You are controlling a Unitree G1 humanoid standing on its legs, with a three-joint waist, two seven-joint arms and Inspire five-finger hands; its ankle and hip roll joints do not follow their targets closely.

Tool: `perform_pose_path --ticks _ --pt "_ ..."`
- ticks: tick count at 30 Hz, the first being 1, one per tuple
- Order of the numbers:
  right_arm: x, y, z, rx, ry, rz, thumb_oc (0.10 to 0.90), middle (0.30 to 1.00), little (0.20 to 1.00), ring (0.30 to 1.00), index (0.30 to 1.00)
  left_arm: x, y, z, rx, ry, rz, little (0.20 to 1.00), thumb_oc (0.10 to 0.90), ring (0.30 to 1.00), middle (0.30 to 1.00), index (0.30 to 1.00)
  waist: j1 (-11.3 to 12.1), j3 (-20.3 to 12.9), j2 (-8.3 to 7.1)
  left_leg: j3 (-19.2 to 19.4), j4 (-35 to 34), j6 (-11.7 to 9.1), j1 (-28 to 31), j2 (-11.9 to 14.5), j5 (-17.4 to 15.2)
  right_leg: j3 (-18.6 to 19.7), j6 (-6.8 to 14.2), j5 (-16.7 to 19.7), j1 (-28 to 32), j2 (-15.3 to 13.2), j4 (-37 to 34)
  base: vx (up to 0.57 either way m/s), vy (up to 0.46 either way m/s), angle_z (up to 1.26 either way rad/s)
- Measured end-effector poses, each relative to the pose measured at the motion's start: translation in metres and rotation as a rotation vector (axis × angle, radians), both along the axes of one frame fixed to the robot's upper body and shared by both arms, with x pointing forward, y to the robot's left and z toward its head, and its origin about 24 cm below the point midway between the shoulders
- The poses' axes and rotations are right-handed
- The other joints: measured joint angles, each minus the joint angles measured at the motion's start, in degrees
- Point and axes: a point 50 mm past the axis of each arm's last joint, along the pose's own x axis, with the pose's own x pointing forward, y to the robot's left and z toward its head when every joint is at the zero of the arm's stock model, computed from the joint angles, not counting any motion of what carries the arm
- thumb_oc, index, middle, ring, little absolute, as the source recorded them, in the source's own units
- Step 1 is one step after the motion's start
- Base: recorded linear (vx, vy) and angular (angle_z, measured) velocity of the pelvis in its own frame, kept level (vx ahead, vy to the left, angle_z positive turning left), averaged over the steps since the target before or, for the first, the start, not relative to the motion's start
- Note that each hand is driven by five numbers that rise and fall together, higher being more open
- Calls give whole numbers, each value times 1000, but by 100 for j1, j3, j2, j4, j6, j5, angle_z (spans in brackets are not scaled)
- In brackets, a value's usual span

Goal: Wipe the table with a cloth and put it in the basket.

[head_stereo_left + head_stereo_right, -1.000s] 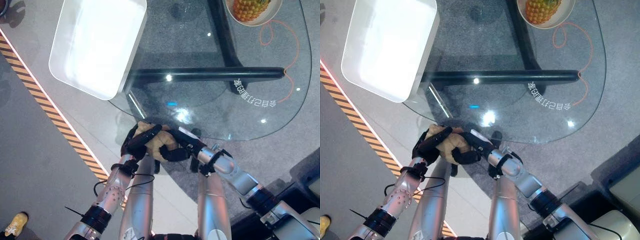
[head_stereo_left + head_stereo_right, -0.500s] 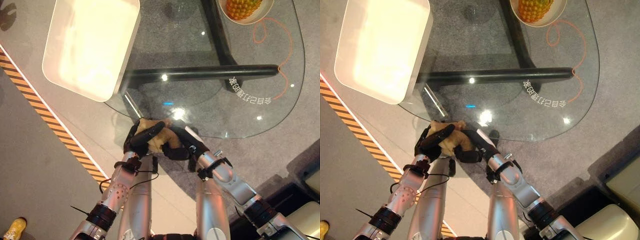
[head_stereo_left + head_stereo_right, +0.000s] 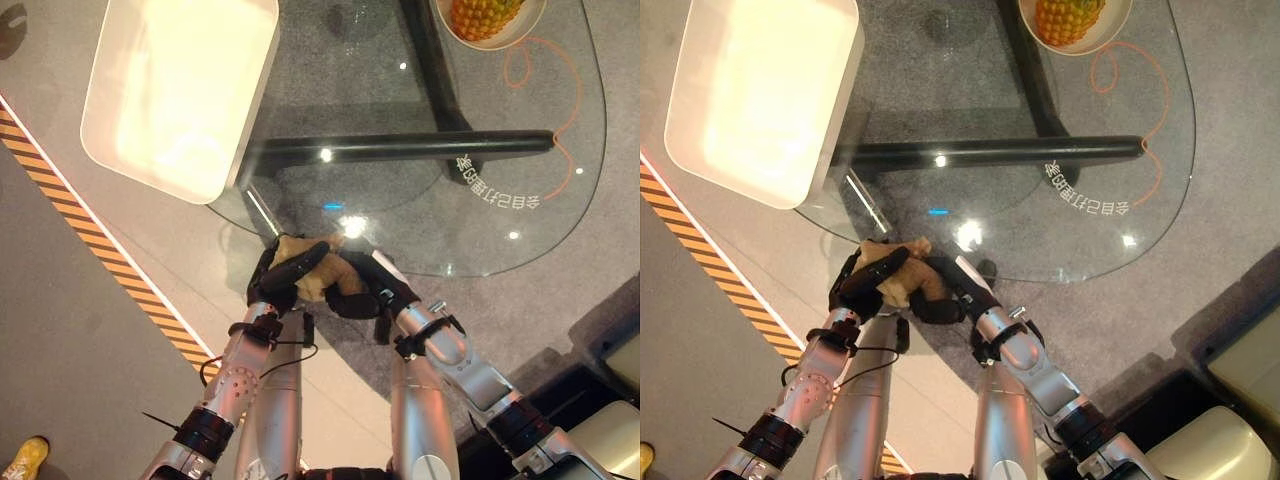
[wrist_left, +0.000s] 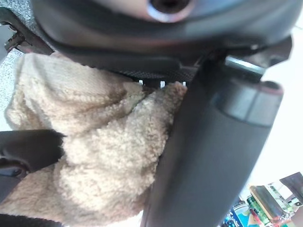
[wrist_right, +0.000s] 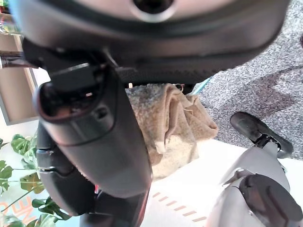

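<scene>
White rounded-rectangular plastic basket [image 3: 150,60]: stands on the far left part of the table, overhanging its left edge; empty as far as can be seen; it sits lower-left in the eye views than a second ago along with everything else, so the camera shifted, not the basket. Clear oval glass table [image 3: 520,215] on a black crossbar frame: bare in the middle, with printed lettering and an orange line toward the right. Left hand [image 3: 285,278]: at the table's near edge, fingers and thumb curled round the cloth; over the last second it has crept with its load a little way. Tan fluffy bunched cloth [image 3: 318,275]: held between the two hands at the near edge; whether it touches the glass or is held above it cannot be told. The left wrist view shows its pile pressed against the palm [image 4: 109,156]. Right hand [image 3: 362,290]: just beside the left, fingers spread wide against the cloth's other side, advanced in step with it. Pale round bowl [image 3: 525,25] with a yellow-brown pineapple [image 3: 485,12]: far right corner, well apart from the hands. Judgement: the cloth is still in the hands, but with its contact with the glass unclear, whether any wiping is under way cannot be told; the basket drop is not yet done.
</scene>
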Motion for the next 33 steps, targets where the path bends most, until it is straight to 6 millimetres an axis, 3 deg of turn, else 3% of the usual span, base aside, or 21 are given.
perform_pose_path --ticks 7,14,33 --pt "0 -8 1 112 21 -54 800 900 900 900 900 0 -4 2 -23 -13 -1 200 100 300 300 300 -49 1 -9 33 4 9 1 9 -7 29 13 22 -1 9 -27 8 -1 -1" --pt "11 -28 21 256 -59 -192 800 900 900 900 900 -7 0 -8 -23 18 15 200 100 300 300 300 -47 1 -8 49 -2 6 5 21 -6 32 12 29 -5 22 -40 0 0 0" --pt "10 -27 21 288 -50 -186 800 900 900 900 900 -10 3 -9 -29 6 49 200 100 300 300 300 -39 1 -8 78 -3 -3 29 24 1 41 14 35 5 25 -43 0 0 0"
